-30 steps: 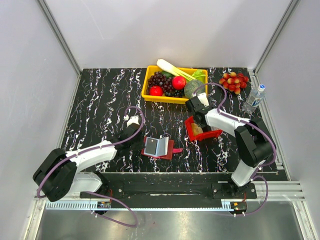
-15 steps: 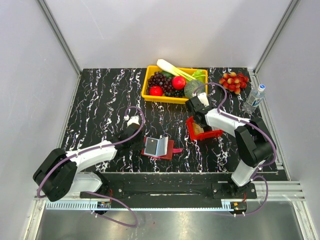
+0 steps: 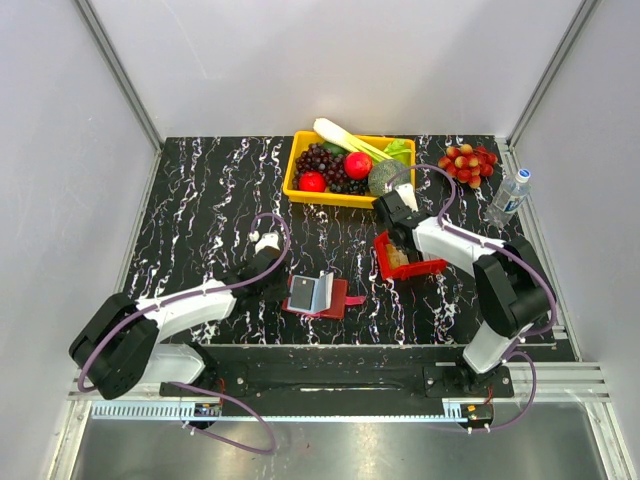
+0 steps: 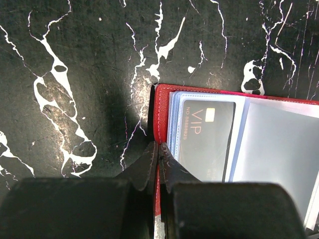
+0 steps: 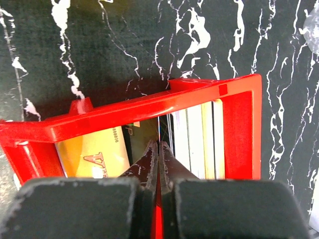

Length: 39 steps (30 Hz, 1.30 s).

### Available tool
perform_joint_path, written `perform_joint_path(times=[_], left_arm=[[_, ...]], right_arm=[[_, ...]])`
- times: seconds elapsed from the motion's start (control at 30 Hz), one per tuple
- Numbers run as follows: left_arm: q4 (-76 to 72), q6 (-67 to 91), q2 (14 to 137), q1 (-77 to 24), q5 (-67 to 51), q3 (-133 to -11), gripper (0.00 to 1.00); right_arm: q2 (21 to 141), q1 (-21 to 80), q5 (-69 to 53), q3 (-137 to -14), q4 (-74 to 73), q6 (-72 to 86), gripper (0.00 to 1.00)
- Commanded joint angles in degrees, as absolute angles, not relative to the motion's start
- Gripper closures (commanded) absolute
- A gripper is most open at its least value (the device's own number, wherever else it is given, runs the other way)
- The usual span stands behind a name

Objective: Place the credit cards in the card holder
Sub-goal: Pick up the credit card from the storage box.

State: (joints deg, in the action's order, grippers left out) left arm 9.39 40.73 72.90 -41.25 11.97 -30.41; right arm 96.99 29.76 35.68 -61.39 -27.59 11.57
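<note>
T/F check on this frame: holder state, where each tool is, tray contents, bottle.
1. The card holder lies open with a black card in a sleeve. True.
2. The right tool hangs over the card holder. False: it is over the cards in the red tray.
3. The left tool is at the holder's left edge. True.
4. The red tray is empty. False: it holds several cards, an orange card among them.
5. The water bottle stands beside the left arm. False: it is at the far right, on the right arm's side.
</note>
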Motion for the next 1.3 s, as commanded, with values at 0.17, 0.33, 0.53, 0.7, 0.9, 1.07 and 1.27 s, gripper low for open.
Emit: perform_joint_path(times=[0.17,0.33,0.53,0.7,0.9,1.07,1.27], left_arm=[[7.47,39.99,73.74,-40.96,10.63,-32.52,1.0],[7.73,39.82,73.74,-40.87,10.72,-32.61,1.0],[8.26,39.55,73.74,-40.78,10.99,-32.96,1.0],[8.35,39.55,73.74,-40.78,11.25,-32.96,1.0],[8.17,39.55,73.74,-40.69,11.16,-32.87,1.0],[8.09,39.64,73.65,-40.61,11.16,-32.61,1.0],[7.91,39.64,73.92,-40.52,11.07,-32.7,1.0]], right_arm=[[95.27,29.09,29.71,-60.73,-25.93,10.99,1.0],[97.56,29.0,28.3,-60.56,-25.93,11.69,1.0],[97.38,29.0,24.09,-60.03,-25.05,11.95,0.92],[97.21,29.0,21.98,-60.12,-25.05,12.04,0.91],[96.07,28.83,19.43,-59.68,-24.7,12.04,0.91],[95.63,28.74,17.49,-59.15,-23.91,11.6,0.91],[94.66,28.74,14.07,-58.97,-22.59,11.25,0.9]])
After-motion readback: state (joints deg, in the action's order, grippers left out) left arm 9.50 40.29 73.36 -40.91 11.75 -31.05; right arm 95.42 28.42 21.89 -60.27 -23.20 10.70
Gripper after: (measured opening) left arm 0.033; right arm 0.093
